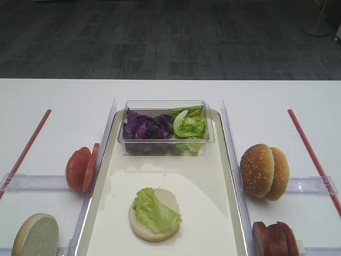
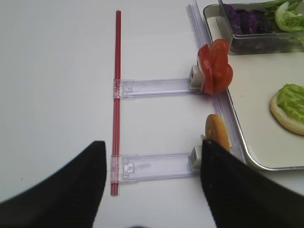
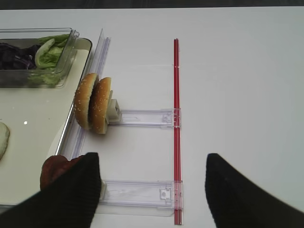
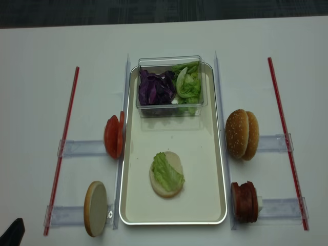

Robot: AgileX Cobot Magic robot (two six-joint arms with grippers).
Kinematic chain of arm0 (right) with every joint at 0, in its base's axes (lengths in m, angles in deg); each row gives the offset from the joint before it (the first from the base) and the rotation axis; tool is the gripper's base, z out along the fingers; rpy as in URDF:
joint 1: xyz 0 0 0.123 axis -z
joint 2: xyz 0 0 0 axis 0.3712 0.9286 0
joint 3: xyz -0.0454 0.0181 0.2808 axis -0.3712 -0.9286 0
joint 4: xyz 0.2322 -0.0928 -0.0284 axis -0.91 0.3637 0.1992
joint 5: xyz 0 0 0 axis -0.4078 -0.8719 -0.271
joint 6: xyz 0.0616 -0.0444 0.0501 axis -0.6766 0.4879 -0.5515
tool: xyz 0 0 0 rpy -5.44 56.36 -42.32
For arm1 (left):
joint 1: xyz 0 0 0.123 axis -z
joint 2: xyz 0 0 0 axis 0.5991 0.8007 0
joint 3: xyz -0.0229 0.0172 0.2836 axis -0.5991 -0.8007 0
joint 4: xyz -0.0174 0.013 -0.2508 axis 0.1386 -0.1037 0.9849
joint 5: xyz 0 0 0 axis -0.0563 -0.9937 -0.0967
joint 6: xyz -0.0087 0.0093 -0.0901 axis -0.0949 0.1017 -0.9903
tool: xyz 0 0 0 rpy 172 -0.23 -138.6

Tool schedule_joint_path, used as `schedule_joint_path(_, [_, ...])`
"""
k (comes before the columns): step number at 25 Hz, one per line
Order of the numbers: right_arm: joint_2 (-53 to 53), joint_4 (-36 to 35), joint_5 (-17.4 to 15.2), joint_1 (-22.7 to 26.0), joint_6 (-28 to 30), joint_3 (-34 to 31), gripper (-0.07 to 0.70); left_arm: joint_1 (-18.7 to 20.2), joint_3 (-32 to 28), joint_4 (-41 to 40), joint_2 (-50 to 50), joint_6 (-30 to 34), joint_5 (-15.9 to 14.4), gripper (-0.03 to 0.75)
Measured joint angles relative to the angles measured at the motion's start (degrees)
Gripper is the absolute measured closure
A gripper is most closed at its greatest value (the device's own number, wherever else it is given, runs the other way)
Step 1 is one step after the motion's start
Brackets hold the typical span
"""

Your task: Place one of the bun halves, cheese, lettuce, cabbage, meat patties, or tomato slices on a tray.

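A bun half (image 4: pixel 167 175) lies cut face up mid-tray (image 4: pixel 207 154) with a lettuce leaf (image 4: pixel 167 173) on it, left of the open right pincer (image 3: pixel 152 190); sesame bun halves (image 3: pixel 93 105) stand on edge ahead-left, meat patties (image 3: pixel 56 170) below its left finger

Four bun halves (image 4: pixel 242 134), two tomato slices (image 4: pixel 114 137)

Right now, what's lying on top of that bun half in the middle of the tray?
A ruffled lettuce leaf covers part of the bun half on the tray. Anything beneath the leaf is hidden.
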Motion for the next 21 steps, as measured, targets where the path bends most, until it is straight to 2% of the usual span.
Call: schedule_joint_path(21, [0.00,0.00,0.00,0.00,0.00,0.00,0.132,0.00,0.00,0.00,0.00,0.00,0.00,0.300])
